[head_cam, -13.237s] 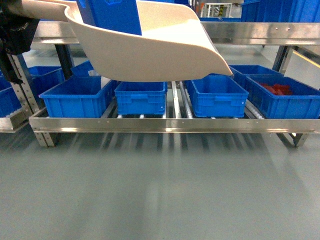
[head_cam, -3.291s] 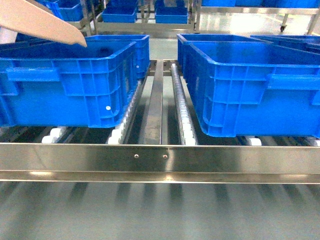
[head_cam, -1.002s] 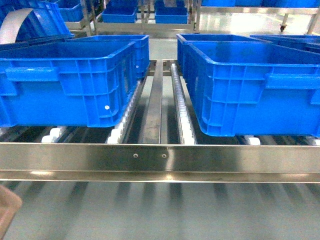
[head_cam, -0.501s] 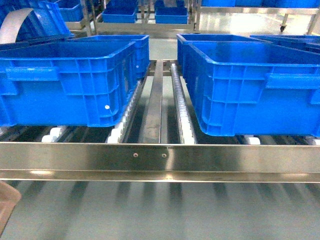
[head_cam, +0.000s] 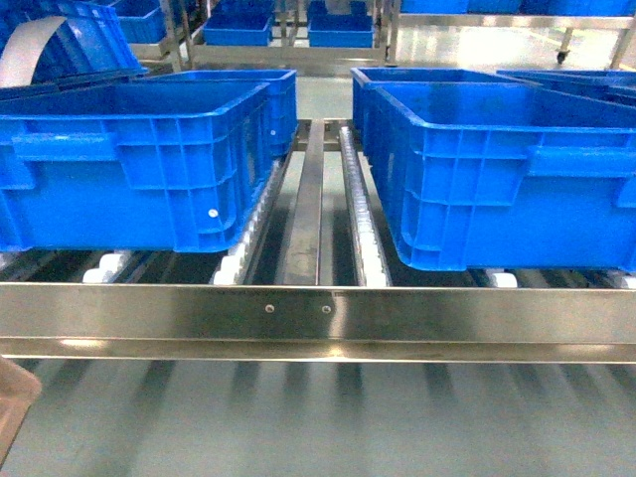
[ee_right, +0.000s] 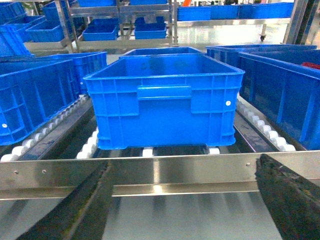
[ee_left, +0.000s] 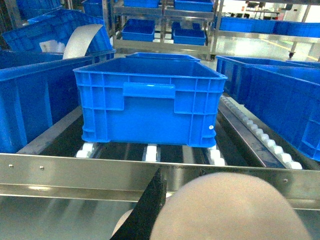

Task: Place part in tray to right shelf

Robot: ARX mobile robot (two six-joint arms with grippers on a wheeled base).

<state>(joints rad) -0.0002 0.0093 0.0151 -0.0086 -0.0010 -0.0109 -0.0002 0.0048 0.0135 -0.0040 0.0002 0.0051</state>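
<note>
Steel front rail (head_cam: 318,316) of right shelf (head_cam: 308,209) spans foreground; two blue crates (head_cam: 134,159) (head_cam: 507,169) flank an open roller lane; right gripper (ee_right: 185,200) fingers spread wide; left gripper nearly closed on a white object.

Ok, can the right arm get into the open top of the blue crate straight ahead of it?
Probably yes. The blue crate sits just behind the front rail, its top open and nothing showing over it. The right end effector is open, but low, so it would have to rise over the rail and the crate's wall.
</note>
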